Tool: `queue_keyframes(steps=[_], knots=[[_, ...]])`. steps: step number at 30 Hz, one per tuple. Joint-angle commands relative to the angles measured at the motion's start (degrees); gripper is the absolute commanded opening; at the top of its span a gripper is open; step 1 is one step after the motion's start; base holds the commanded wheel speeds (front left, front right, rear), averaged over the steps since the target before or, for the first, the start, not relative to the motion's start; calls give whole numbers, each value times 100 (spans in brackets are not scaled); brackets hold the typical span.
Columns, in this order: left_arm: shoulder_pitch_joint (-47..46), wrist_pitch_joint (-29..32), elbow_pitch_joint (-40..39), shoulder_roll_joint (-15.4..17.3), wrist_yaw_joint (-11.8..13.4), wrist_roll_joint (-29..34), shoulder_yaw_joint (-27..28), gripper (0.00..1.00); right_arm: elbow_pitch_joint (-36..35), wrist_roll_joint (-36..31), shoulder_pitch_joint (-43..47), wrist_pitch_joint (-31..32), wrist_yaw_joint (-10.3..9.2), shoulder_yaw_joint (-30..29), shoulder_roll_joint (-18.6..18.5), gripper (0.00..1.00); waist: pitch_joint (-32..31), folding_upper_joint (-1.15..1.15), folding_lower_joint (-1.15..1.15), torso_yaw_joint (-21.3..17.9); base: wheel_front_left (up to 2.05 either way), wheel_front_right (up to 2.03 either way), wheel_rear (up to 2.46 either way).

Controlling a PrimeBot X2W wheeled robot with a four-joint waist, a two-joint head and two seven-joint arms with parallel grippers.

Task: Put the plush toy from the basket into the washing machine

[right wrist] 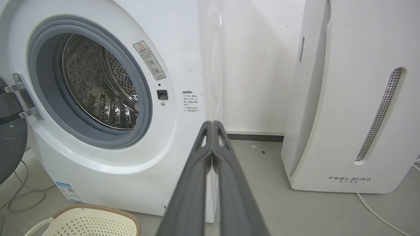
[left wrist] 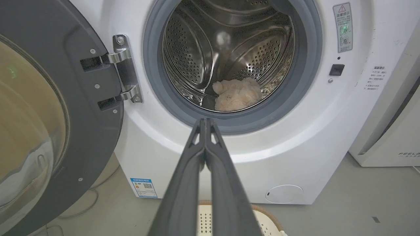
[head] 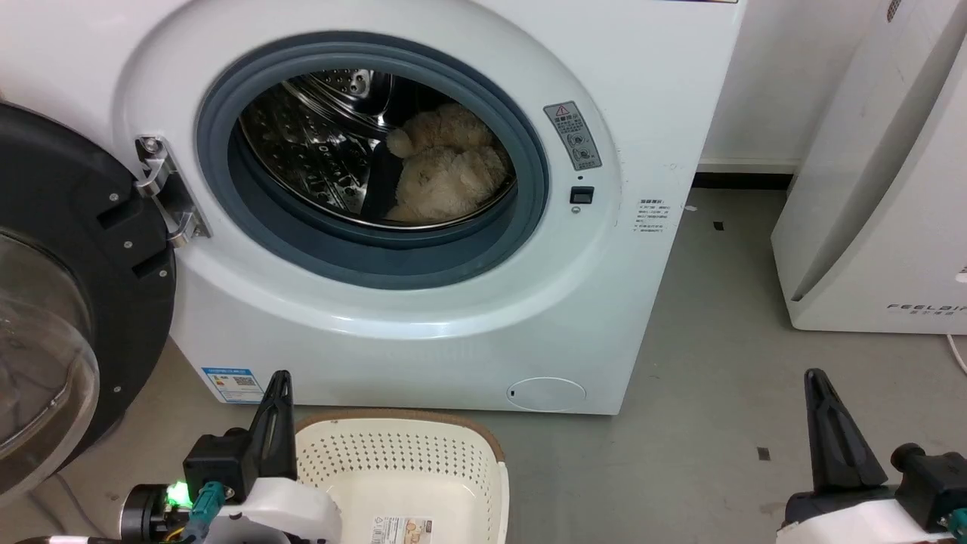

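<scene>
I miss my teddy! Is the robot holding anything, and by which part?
Nothing is held. The left gripper and right gripper have their jaws shut, empty; the plush toy lies in the washing machine.

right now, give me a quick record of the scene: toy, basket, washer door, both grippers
toy: in the drum, lying at its bottom
washer: door swung open to the left
basket: on the floor before the washer, sticker on its bare bottom
left gripper: shut, holding nothing, pointed at the drum
right gripper: shut, holding nothing
task: looks done
</scene>
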Motion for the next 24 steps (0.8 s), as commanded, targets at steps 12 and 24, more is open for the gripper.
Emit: queue_keyframes(steps=[12,24], knots=[[76,171,-157,1,-23,72,-12,0,12,-92,-94,184,-1,69,-1,0,-12,-1,0,-31,0,0,0],[100,311,-271,-2,-34,102,-18,0,16,-162,-128,325,-2,120,-1,0,-23,-1,0,-61,0,0,0]])
